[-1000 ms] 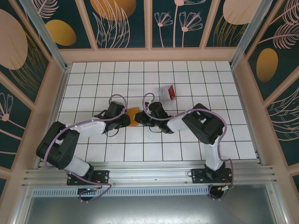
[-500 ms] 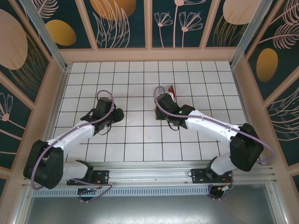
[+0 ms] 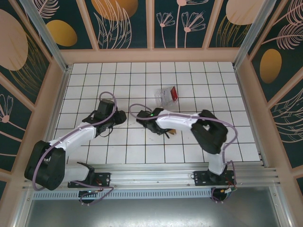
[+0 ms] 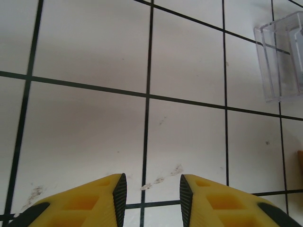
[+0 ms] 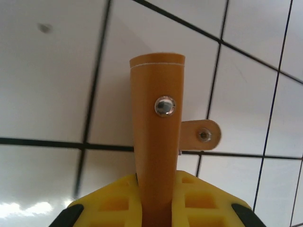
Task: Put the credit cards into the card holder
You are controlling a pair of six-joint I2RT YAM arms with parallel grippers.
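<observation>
My right gripper (image 5: 156, 196) is shut on the orange-tan card holder (image 5: 156, 118), which stands up out of the jaws with its metal snap facing the camera and its strap tab to the right. From above, a small piece of the card holder (image 3: 174, 132) shows at the right gripper (image 3: 168, 130), near the table's middle. A red credit card (image 3: 173, 93) lies in a clear plastic case (image 3: 169, 95) further back. My left gripper (image 4: 153, 198) is open over bare tiles with nothing between its fingers; from above the left gripper (image 3: 120, 117) sits left of the right arm.
The clear case (image 4: 281, 56) shows at the top right of the left wrist view. The white tiled table (image 3: 118, 75) is walled by wooden panels on three sides. The right arm's forearm (image 3: 184, 120) crosses the middle. Faint smudges mark the tile before the left fingers.
A second ago both grippers met at the card holder mid-table. The left gripper let go, opened and drew back left. The right arm swung toward the case, then back with the card holder.
</observation>
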